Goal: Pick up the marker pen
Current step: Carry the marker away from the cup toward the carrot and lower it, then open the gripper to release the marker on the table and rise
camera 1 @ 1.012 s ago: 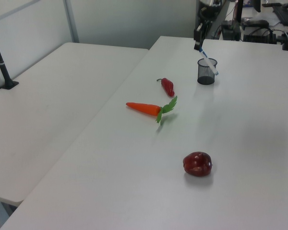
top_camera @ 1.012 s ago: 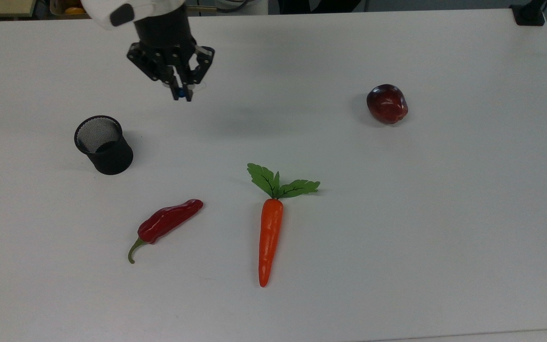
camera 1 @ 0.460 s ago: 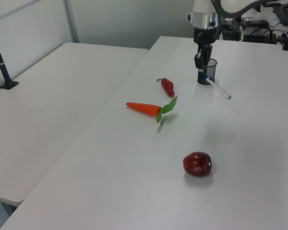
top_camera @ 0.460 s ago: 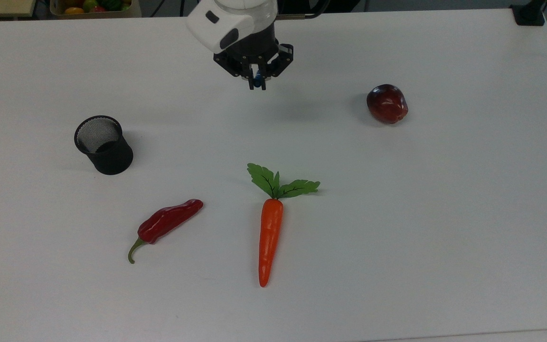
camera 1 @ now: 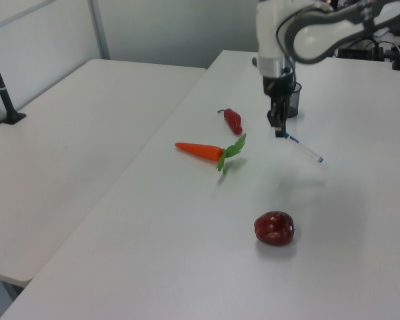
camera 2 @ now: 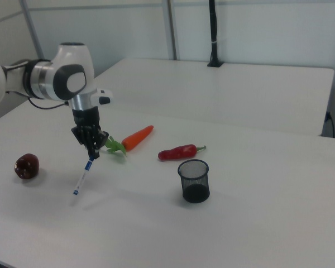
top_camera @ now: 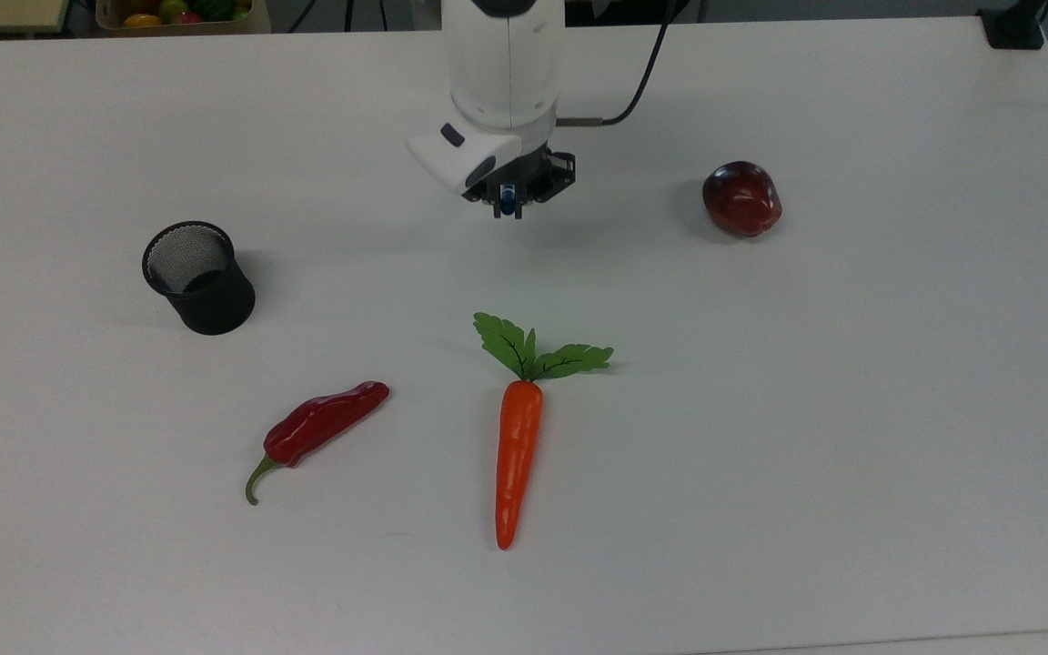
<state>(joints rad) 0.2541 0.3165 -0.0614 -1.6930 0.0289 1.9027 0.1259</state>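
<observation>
The arm reaches over the white table (top_camera: 851,409) with its last link upright and the gripper (top_camera: 507,207) pointing straight down. In the top view it stands between the cup (top_camera: 198,277) at the top view's left and the apple (top_camera: 742,198) at the top view's right, above the carrot's leaves. The fingers (camera 2: 91,149) are closed on the upper end of the pen (camera 2: 83,176), which hangs below them, slanting down and away from the gripper; its lower tip is off the table. In the left view the pen (camera 1: 303,148) runs from the gripper (camera 1: 279,133) down toward the left view's right, and the cup (camera 1: 290,100) stands just behind the arm. In the right view the gripper (camera 2: 92,155) hangs between the apple (camera 2: 27,166) and the carrot (camera 2: 135,138), with the pepper (camera 2: 180,151) and cup (camera 2: 194,180) farther to the right view's right. The carrot (top_camera: 515,437) and pepper (top_camera: 317,428) lie flat, well apart from the gripper.
</observation>
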